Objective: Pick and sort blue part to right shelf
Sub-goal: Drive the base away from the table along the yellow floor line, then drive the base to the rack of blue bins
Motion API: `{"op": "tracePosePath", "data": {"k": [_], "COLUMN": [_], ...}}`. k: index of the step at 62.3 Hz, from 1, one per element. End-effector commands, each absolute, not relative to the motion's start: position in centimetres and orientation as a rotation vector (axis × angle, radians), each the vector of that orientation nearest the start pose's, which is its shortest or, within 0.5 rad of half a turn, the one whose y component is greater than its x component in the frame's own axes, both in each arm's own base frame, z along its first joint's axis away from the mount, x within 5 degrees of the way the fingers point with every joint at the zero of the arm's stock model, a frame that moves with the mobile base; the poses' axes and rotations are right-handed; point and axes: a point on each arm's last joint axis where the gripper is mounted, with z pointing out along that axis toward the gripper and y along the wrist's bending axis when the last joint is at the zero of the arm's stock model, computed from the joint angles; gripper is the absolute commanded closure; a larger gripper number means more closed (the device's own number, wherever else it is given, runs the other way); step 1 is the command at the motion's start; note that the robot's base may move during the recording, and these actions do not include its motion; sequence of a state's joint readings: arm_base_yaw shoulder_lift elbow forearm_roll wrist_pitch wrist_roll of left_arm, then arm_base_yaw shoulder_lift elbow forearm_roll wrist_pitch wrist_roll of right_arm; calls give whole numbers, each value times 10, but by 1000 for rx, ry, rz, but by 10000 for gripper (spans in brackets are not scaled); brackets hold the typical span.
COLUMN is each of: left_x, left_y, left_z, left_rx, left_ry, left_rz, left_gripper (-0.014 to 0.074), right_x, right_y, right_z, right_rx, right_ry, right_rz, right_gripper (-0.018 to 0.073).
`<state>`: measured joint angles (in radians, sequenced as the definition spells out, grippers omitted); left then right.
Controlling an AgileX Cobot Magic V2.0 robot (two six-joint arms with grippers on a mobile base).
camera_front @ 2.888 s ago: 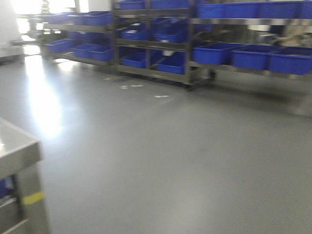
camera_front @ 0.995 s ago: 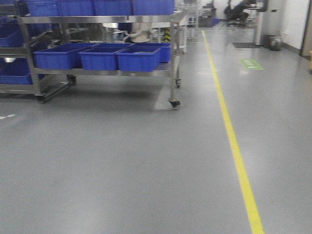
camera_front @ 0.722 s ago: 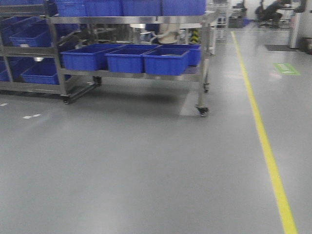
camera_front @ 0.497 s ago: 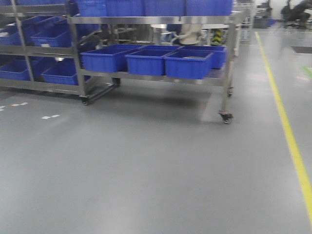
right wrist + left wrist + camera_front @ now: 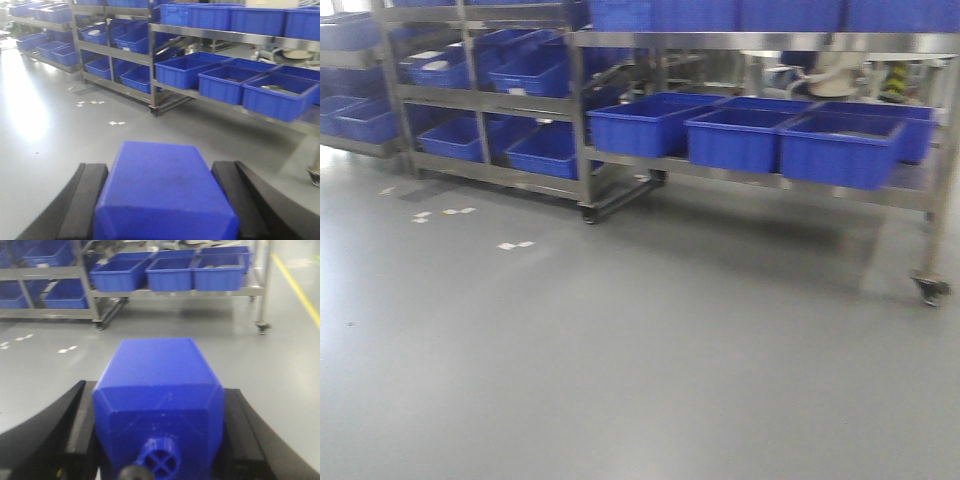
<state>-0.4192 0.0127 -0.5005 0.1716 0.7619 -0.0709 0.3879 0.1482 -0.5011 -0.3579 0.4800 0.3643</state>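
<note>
Blue faceted plastic part (image 5: 160, 385) is in the left gripper (image 5: 159, 390), seen from the left wrist camera. Black fingers (image 5: 80, 425) flank it and press on both sides, so the claw is pinching the part. The near end of the part carries a round hub with a cross moulded in it (its lower edge is cut off by the frame).

Right gripper (image 5: 162, 170) is likewise clamped on a second blue plastic block (image 5: 162, 200), which has a smooth top and bevelled edges. Its black fingers (image 5: 82, 205) sit tight against either side.

Both pieces are held over open grey smooth floor (image 5: 620, 360), well apart from the shelving ahead.

Front view, somewhat blurred:
- A stainless-steel wheeled rack (image 5: 760, 40) stands to the right.
- Three blue plastic bins (image 5: 735, 140) sit side by side on its lower shelf, and more blue bins line the top.
- A small castor (image 5: 930, 288) shows under the right leg.
- Just left of the rack is a taller steel shelving unit (image 5: 468, 110) holding blue bins on several tiers, some of them tilted.
- Small white tape marks (image 5: 515, 245) lie on the floor in front of that unit.
</note>
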Motion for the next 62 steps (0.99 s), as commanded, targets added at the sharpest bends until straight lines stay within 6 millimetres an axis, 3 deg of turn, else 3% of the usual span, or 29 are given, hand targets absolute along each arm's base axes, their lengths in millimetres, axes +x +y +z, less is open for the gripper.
{"op": "tracePosePath", "data": {"k": [1,62], "left_x": [10,10], "left_y": [7,6], "left_z": [319,319], "left_rx": [322,322], "left_ry": [1623,1623], "left_rz": [-180,-181], "left_gripper": [274,274], "right_x": [36,36], "right_y": [1,1], "right_z": [344,343], "right_rx": [-173,-172], "right_ry": [1477,1482], "right_rz": [210,208], "right_gripper": [404,404]}}
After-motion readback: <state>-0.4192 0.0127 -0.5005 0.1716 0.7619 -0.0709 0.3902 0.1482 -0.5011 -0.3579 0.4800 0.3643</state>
